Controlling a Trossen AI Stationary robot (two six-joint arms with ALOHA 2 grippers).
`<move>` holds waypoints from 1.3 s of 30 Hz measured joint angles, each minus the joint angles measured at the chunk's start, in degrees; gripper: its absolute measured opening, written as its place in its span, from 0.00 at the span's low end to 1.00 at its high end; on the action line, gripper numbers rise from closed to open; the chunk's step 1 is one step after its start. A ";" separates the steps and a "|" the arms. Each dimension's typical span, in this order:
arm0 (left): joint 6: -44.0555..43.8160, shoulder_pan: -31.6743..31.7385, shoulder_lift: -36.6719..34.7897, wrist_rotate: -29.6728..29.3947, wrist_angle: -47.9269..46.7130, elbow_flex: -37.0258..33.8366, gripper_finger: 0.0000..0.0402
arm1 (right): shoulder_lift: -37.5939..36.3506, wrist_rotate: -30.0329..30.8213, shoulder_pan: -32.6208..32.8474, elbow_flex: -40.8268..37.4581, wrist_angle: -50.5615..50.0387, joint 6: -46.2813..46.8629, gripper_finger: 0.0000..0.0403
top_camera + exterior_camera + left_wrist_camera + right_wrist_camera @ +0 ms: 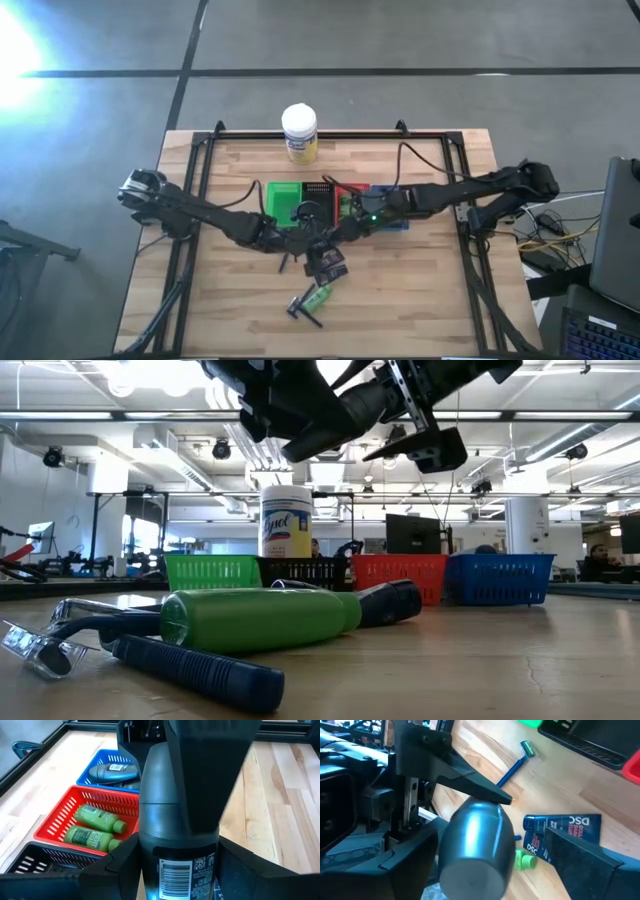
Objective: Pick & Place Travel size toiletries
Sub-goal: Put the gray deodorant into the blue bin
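A grey oval tube [175, 815] [477, 850] hangs in the air between my two grippers, above the table's middle. My left gripper [177, 870] [298, 238] is shut on it. My right gripper [490, 870] [338, 230] is open, with its fingers on two other sides of the same tube. One finger [210, 770] lies along the tube, and a gap shows beside the other [590, 865]. On the table lie a dark DSC packet [565, 827] [327, 265], a green bottle [319, 296] [255, 620] and a blue-handled razor [512, 767] [190, 670]. My left gripper pinches the grey tube between its two fingers [125, 865], at the end with the barcode [175, 875]. The tube runs along the fingers, pointing away from the wrist, and is lifted clear of the table. My right gripper: I cannot tell whether it touches the tube.
Four mesh baskets stand in a row behind the grippers: green [283, 200], black [305, 572], red [90, 805] holding two green bottles, and blue [107, 757] holding a grey tube. A white-lidded yellow jar [299, 133] stands at the far edge. Bare wood lies along the near edge.
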 joint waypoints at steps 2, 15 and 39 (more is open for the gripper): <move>-0.04 0.00 0.00 -0.01 -0.04 0.00 0.51 | 0.86 -0.15 0.00 0.63 0.01 -0.27 0.82; -0.92 -0.12 0.00 -0.63 -0.49 -0.07 0.73 | 0.35 -0.61 0.18 2.13 -4.36 -3.30 0.47; -11.97 -1.05 -1.68 5.84 -10.32 -1.04 0.86 | -22.84 12.41 -23.33 2.07 -58.66 -19.49 0.47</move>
